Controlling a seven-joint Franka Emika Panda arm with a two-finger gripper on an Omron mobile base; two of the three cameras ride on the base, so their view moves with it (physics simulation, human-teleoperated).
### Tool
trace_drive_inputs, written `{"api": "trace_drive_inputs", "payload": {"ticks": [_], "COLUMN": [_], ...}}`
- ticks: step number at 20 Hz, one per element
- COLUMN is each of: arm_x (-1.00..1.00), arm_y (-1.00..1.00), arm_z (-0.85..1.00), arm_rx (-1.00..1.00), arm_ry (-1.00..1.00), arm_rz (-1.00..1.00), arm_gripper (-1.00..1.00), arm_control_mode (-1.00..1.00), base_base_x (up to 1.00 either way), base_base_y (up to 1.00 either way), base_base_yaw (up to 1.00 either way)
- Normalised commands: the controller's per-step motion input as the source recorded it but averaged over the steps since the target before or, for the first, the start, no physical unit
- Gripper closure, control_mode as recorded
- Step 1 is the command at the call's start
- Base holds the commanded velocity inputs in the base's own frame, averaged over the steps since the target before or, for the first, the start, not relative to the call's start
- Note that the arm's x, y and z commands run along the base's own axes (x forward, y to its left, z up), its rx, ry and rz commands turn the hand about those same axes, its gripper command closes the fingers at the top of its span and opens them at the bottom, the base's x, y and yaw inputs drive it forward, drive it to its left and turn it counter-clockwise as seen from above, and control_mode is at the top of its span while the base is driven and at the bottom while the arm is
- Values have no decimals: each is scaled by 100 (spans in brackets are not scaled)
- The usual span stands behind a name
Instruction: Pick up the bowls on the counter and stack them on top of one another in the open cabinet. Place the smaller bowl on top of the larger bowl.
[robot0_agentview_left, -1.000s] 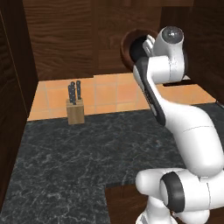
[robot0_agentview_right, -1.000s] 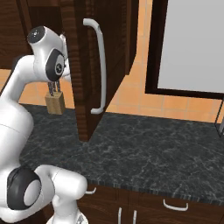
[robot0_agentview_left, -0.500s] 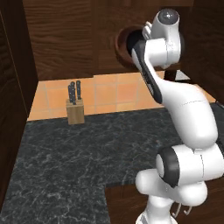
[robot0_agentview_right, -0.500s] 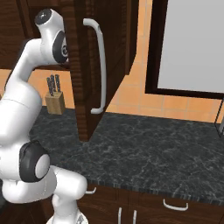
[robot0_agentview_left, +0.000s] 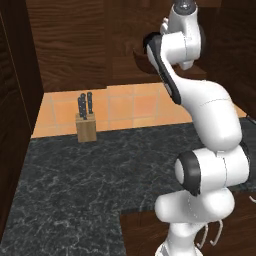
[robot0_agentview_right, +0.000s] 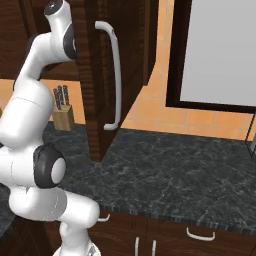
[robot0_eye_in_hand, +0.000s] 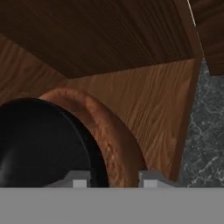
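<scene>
In the left base view my white arm (robot0_agentview_left: 200, 105) is reaching up into the cabinet (robot0_agentview_left: 75, 45), which is made of dark brown wood with a wavy grain; a curved piece of the larger bowl (robot0_agentview_left: 141, 56), reddish-brown and rounded, is showing just beside my wrist on the shelf level; below, the counter (robot0_agentview_left: 75, 185) is lying flat, dark stone with pale thin veins, and a small knife block (robot0_agentview_left: 86, 129) of light wood is standing upright at its back edge, in front of the orange tiled wall (robot0_agentview_left: 130, 107).

In the right base view my arm is going behind the open cabinet door (robot0_agentview_right: 102, 75), a tall dark wood panel with a long white curved handle (robot0_agentview_right: 115, 75); the knife block is standing near the wall, and the marbled stone is stretching to the right.

In the hand view I am looking down on the shelf board (robot0_eye_in_hand: 153, 105), warm brown with fine grain; the larger bowl (robot0_eye_in_hand: 111, 135) is resting on it, thick-rimmed and a little rough; the smaller bowl (robot0_eye_in_hand: 41, 144), glossy black and smooth, is sitting inside it; my claw (robot0_eye_in_hand: 111, 179) is standing partly open over the wooden rim, one finger tip on each side, and I cannot tell if it is touching anything.
</scene>
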Motion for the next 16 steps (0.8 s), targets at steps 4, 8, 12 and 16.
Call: {"api": "trace_drive_inputs", "payload": {"ticks": [4, 8, 12, 16], "arm_x": [-87, -100, -100, -100], "arm_y": [0, -4, 0, 0], "arm_z": [-13, -16, -73, -100], "arm_rx": [0, 0, -2, -16], "arm_ry": [-9, -24, -31, -8], "arm_rz": [0, 0, 0, 0], "arm_gripper": [-100, -100, -100, -100], "arm_control_mode": [-100, -100, -100, -100], "base_base_x": [0, 0, 0, 0], "base_base_y": [0, 0, 0, 0], "base_base_yaw": [0, 0, 0, 0]}}
